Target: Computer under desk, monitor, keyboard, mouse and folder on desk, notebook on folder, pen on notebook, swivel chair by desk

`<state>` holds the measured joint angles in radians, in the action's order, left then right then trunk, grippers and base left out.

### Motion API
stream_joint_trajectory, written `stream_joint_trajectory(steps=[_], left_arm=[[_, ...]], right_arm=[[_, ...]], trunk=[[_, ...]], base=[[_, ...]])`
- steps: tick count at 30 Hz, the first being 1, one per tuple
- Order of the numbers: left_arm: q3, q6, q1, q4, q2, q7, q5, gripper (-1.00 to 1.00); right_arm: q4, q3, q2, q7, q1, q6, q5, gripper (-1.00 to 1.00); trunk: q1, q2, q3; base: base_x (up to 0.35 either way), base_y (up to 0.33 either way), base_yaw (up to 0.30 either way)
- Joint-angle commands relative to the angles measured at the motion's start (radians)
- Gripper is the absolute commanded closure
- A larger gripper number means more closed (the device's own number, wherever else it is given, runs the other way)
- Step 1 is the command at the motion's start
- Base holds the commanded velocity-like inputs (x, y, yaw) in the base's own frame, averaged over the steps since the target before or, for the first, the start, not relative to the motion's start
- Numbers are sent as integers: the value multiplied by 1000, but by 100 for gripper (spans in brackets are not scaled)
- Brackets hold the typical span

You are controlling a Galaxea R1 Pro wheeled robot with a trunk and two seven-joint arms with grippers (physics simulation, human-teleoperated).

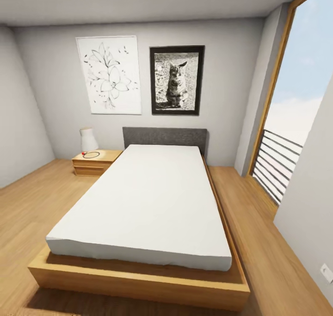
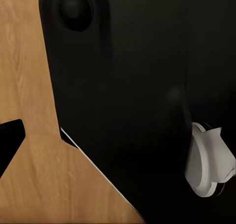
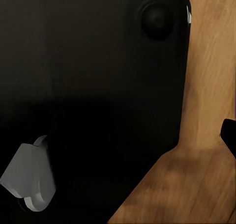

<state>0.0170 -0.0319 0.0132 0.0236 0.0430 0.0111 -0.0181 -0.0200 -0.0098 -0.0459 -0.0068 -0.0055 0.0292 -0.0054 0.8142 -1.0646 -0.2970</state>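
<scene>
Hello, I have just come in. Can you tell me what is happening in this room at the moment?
Nothing is being handled right now. The robot's head camera faces a bed with a white mattress on a wooden frame, a nightstand with a white lamp beside it, and two pictures on the wall, a flower drawing and a cat photo. A tall window is on the right. Both wrist cameras look down at the wooden floor past the robot's black base. The robot seems on its way, not yet at the workspace.
</scene>
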Motion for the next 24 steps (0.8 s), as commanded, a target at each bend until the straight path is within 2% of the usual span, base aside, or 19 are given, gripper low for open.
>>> stream_joint_trajectory(steps=[1, 24], left_arm=[[1, -3, 1, 2, 0, 1, -2, -100], [-3, -2, 1, 2, -1, 0, 4, -100]], right_arm=[[-2, -1, 0, -1, -1, 3, 0, -100], [-2, 0, 0, 0, -1, 5, -1, -100]], trunk=[[-4, 7, 3], [-92, 168, 75]], base=[[0, 0, 249], [0, 0, 249]])
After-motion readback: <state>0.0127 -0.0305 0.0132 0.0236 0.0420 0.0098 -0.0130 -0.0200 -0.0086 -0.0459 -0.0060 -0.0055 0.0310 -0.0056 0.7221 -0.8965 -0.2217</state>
